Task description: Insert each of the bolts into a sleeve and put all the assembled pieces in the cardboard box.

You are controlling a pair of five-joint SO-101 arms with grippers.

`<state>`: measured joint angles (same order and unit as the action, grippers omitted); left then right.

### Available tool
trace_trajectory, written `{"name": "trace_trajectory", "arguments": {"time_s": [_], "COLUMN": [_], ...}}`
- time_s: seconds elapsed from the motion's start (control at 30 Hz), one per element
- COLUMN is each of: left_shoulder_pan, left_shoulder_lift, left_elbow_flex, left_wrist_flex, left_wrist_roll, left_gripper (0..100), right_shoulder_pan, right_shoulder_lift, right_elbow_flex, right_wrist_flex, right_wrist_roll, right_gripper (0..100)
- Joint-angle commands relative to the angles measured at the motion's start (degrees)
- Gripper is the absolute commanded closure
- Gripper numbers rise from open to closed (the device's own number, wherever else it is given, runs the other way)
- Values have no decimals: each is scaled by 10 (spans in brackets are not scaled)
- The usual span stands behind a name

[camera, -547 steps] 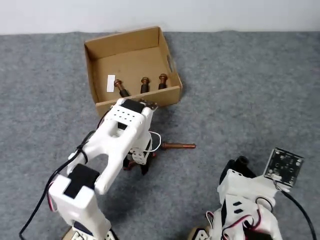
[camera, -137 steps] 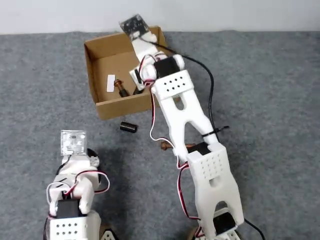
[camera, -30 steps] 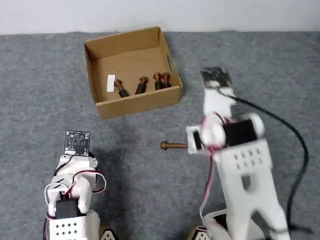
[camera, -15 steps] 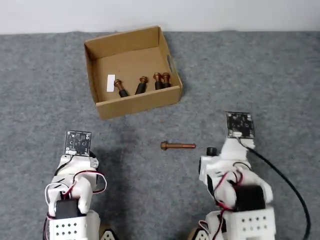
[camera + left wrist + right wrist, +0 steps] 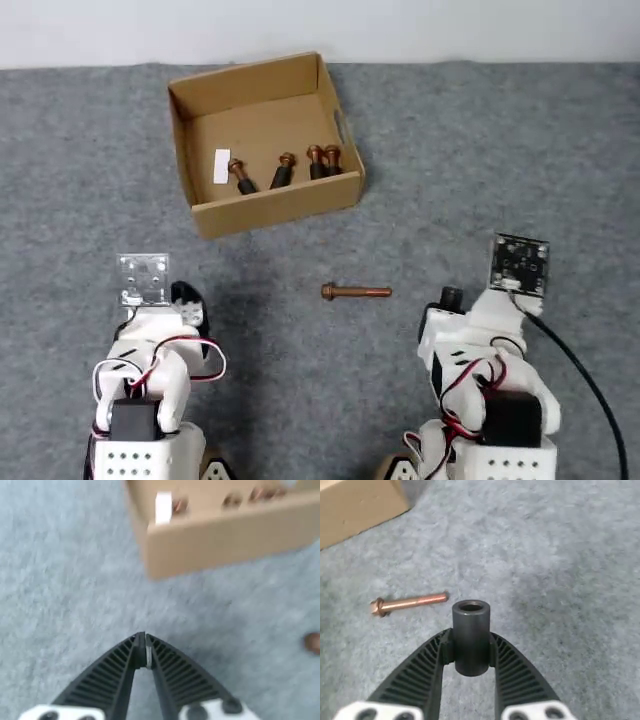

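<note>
On the grey worktop below the cardboard box [image 5: 275, 205], my right gripper [image 5: 471, 644] clamps a black sleeve [image 5: 471, 617] by its lower half. The open end is left clear, I judge, for the last loose bolt [image 5: 410, 603] lying just beyond. My left gripper [image 5: 141, 647] is pinched closed on a thin silvery piece. Four assembled pieces [image 5: 285, 170] lie boxed.

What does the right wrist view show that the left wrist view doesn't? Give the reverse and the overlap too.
Right wrist, not left: the right claw shut on a black sleeve, and the whole bolt on the carpet. Left wrist, not right: the left claw shut on a thin silvery piece, and bolt heads inside the cardboard box. Both: the box's outer wall and the grey carpet.
</note>
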<state>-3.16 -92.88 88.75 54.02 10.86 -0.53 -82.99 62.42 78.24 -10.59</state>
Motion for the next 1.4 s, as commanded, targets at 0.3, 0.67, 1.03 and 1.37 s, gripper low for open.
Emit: {"name": "trace_trajectory", "arguments": {"time_s": [0.3, 0.67, 1.03, 1.37], "left_shoulder_pan": [218, 251, 292, 331], "left_shoulder_lift": [0, 241, 701, 1030], "left_elbow_flex": [-153, -339, -652, -844], "left_wrist_flex": [77, 91, 206, 295], "left_wrist_roll": [139, 221, 340, 423], "left_gripper": [994, 994, 994, 994], "right_shoulder_pan": [13, 14, 14, 15], "right_shoulder_lift": [-82, -113, -125, -156], "right_elbow_flex": [16, 28, 39, 55], "right_wrist_flex": [-4, -8, -16, -24], "right_wrist_roll": [-2, 0, 0, 20], "right_gripper": [991, 991, 991, 991]}}
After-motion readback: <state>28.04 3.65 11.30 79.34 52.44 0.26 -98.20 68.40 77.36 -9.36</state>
